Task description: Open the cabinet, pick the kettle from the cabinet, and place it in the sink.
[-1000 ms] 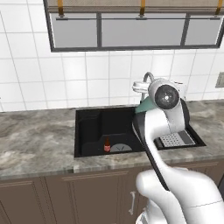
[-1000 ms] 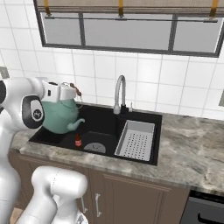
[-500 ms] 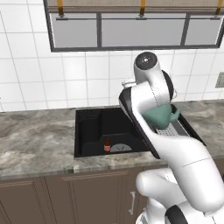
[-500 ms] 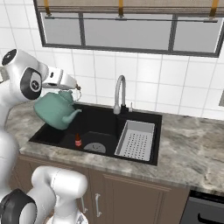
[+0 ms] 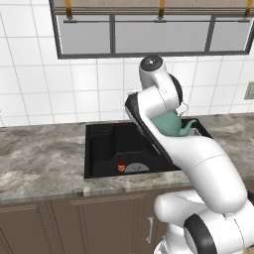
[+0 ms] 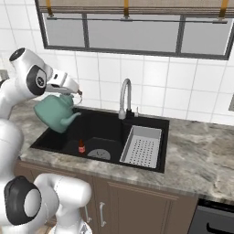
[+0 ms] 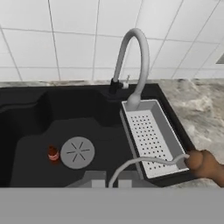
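Grey marbled counter runs under me, and my gripper (image 6: 77,93) is clamped on the kettle (image 6: 55,114) by its thin handle, so it hangs tilted, spout outward, above the sink's (image 6: 55,145) left end, not yet inside. Below, a small red bottle (image 6: 82,147) stands beside the drain (image 6: 98,154); I judge it the only obstacle. Farther along sit the white strainer tray (image 6: 143,147) and the faucet (image 6: 124,97) at the back rim.

Grey marbled counter (image 6: 196,155) holds black sink (image 6: 109,130), faucet (image 6: 124,98).
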